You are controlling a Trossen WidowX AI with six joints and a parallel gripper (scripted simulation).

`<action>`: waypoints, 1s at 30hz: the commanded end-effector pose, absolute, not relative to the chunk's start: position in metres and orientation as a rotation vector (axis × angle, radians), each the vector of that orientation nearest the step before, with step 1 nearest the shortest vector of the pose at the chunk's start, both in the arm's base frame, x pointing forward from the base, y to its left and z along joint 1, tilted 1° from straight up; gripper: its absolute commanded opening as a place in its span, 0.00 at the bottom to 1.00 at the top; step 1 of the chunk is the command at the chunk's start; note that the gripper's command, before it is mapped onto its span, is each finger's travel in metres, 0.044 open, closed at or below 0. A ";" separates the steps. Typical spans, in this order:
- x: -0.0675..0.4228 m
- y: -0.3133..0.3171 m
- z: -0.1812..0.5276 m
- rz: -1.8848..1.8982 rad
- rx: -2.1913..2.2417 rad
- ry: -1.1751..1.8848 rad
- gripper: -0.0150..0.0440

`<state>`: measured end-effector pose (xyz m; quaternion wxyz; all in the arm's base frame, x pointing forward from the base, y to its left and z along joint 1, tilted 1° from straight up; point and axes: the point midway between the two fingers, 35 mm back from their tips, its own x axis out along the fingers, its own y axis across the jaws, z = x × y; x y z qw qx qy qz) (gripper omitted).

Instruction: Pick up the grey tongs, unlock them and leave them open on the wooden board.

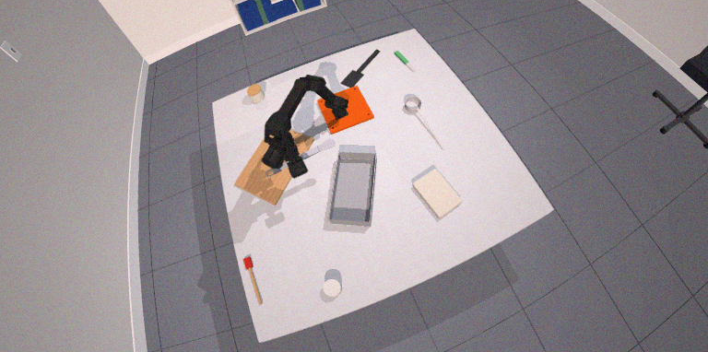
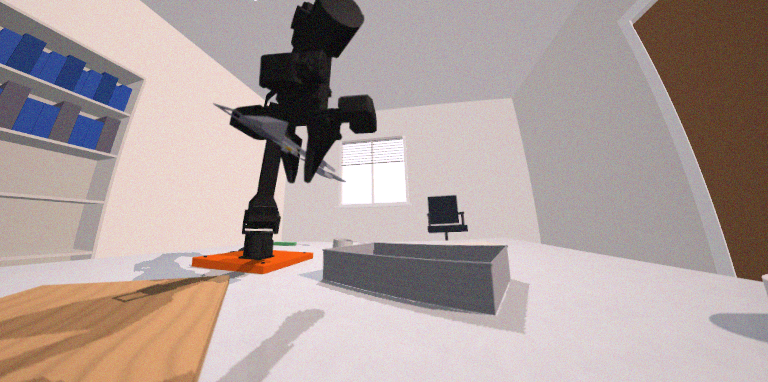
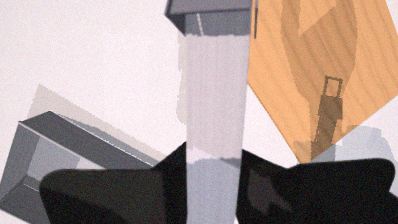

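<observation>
- The wooden board is laid on the tabletop, to the left of the roasting tin in the top view.
- The hand is held high above the board's edge, closed on the tongs, which are carried clear of the tin and tilted.
- The arm's base plate is set behind the tin.
- A block is placed to the tin's right.
</observation>
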<state>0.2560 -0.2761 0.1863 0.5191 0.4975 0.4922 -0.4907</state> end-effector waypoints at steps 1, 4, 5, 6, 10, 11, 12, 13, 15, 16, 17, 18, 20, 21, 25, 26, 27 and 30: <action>0.250 -0.283 0.188 -1.150 1.171 1.191 0.00; 0.239 -0.294 0.188 -1.123 1.139 1.209 0.00; 0.235 -0.298 0.188 -1.110 1.125 1.218 0.00; 0.231 -0.301 0.188 -1.096 1.109 1.226 0.00; 0.214 -0.316 0.187 -1.042 1.046 1.259 0.00; 0.210 -0.319 0.187 -1.028 1.031 1.267 0.00; 0.205 -0.323 0.187 -1.014 1.016 1.275 0.00; 0.200 -0.326 0.187 -1.000 1.001 1.282 0.00; 0.191 -0.333 0.187 -0.973 0.971 1.297 0.00; 0.186 -0.336 0.187 -0.959 0.956 1.305 0.00; 0.182 -0.339 0.187 -0.945 0.941 1.312 0.00; 0.177 -0.342 0.187 -0.931 0.926 1.319 0.00; 0.167 -0.348 0.187 -0.903 0.896 1.333 0.00; 0.162 -0.351 0.187 -0.889 0.881 1.340 0.00; 0.141 -0.362 0.186 -0.833 0.820 1.366 0.00; 0.136 -0.364 0.186 -0.819 0.805 1.373 0.00; 0.131 -0.367 0.186 -0.804 0.790 1.379 0.00; 0.115 -0.373 0.186 -0.762 0.744 1.397 0.00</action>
